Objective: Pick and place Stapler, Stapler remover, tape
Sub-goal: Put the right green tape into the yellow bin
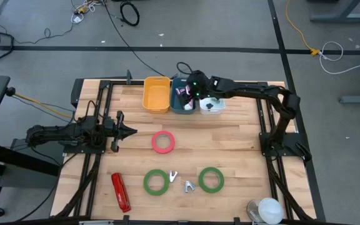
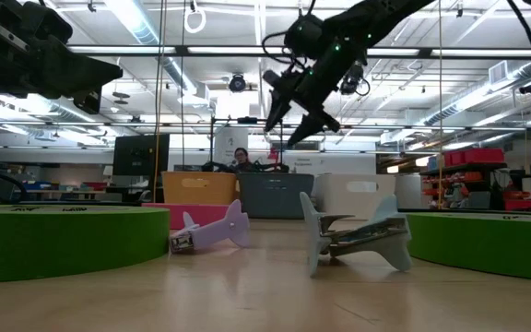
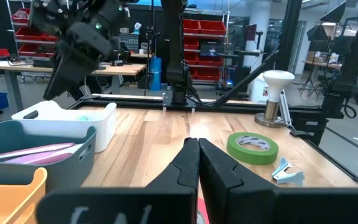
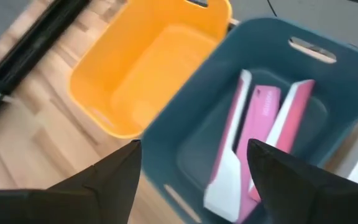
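Right gripper point(image 1: 189, 92): jaws apart, empty, over teal bin point(image 1: 179, 105); pink stapler point(image 4: 260, 146) inside
Left gripper point(image 1: 132, 130): closed, empty, table's left
Tape: pink roll point(image 1: 163, 142) mid-table; green rolls point(image 1: 155, 182) point(image 1: 210, 179) near front, removers point(image 1: 173, 177) point(image 1: 189, 186) between
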Tool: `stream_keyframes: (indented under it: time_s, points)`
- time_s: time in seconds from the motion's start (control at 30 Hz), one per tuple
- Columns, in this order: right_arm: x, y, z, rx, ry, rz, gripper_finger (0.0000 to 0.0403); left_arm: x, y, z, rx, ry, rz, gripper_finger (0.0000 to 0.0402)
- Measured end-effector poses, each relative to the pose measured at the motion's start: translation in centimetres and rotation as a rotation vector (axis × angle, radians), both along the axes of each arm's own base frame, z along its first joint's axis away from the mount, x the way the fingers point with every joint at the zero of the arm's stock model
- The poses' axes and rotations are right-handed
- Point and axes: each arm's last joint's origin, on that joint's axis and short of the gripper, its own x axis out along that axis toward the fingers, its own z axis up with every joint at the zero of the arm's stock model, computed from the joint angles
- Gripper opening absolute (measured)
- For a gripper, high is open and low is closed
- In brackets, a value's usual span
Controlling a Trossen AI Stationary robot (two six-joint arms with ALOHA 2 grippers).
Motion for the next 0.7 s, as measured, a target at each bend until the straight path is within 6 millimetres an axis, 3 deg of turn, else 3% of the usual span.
stream_keyframes:
  time_s: [0.2,0.5,0.7]
  points:
    - [0.4,1.8,0.5,-0.032,0.012,0.083,0.0283,0.0,0.0,0.0,0.0,0.0,0.0,0.001]
    - [1.8,6.4,0.4,-0.137,0.058,0.359,0.0283,0.0,0.0,0.0,0.0,-0.001,0.0,0.001]
    - [2.1,8.2,0.4,-0.155,0.061,0.423,0.0283,0.0,0.0,0.0,0.0,-0.001,0.0,0.001]
